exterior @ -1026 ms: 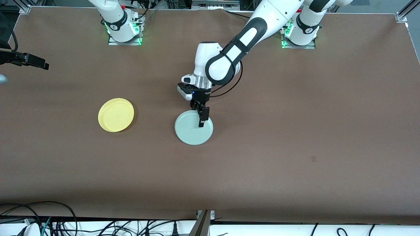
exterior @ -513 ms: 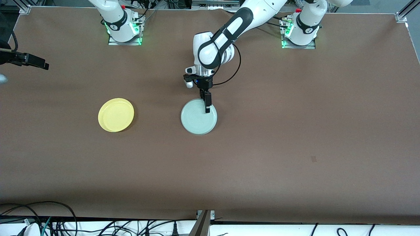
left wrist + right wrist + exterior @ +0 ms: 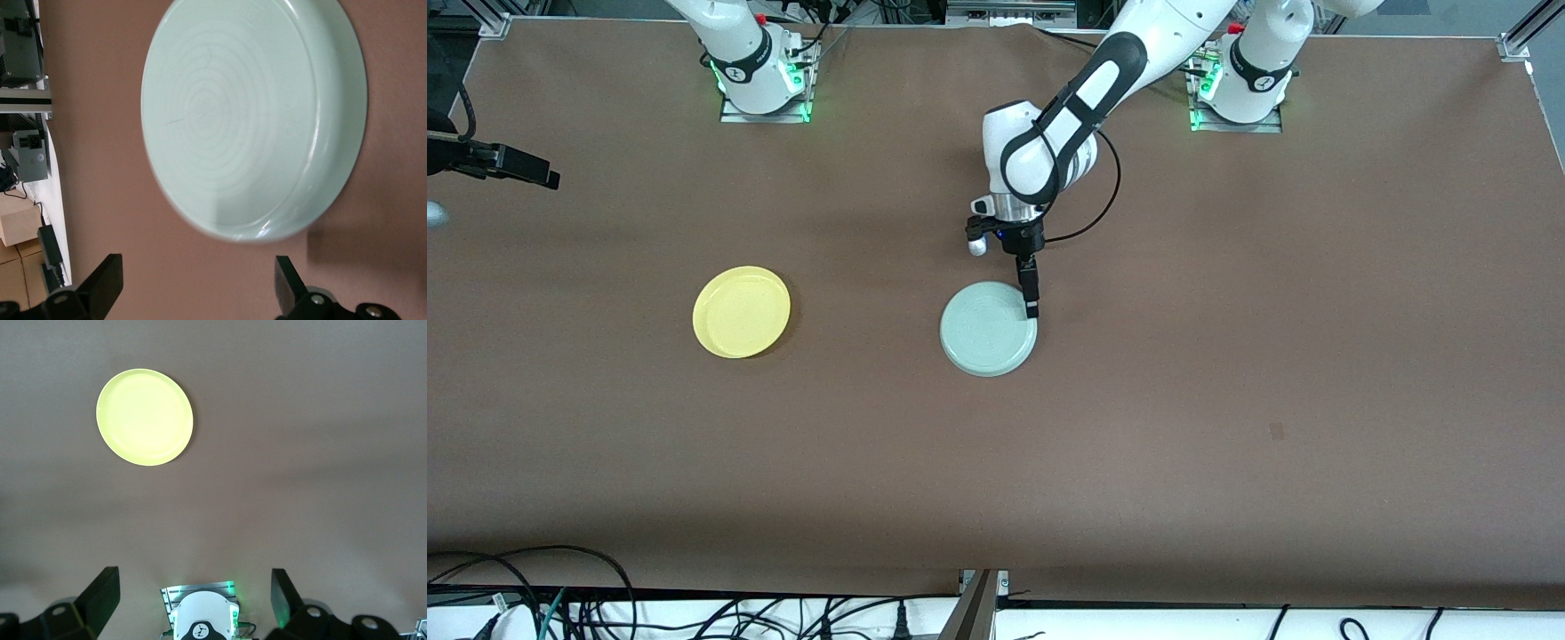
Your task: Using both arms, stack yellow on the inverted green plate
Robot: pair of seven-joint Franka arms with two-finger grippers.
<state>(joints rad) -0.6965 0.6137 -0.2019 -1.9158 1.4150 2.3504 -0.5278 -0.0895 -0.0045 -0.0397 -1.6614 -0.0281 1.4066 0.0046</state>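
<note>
The green plate [image 3: 988,329] lies upside down on the brown table [image 3: 1227,356], near the middle, with its flat ringed underside facing up. In the left wrist view this underside [image 3: 253,120] fills most of the picture and nothing grips it. The yellow plate [image 3: 742,311] lies right side up on the table, well apart from the green plate at its 9 o'clock, toward the right arm's end. The right wrist view shows the yellow plate [image 3: 145,417] from high above.

The left gripper [image 3: 1031,298] hangs over the rim of the green plate at about 1 o'clock. Its fingers [image 3: 101,287] are spread wide and hold nothing. The left arm [image 3: 1085,98] reaches in from its base at about 1 to 2 o'clock.

The right gripper [image 3: 193,600] is raised high above the table with its fingers apart and empty, and the right arm [image 3: 738,44] waits.
</note>
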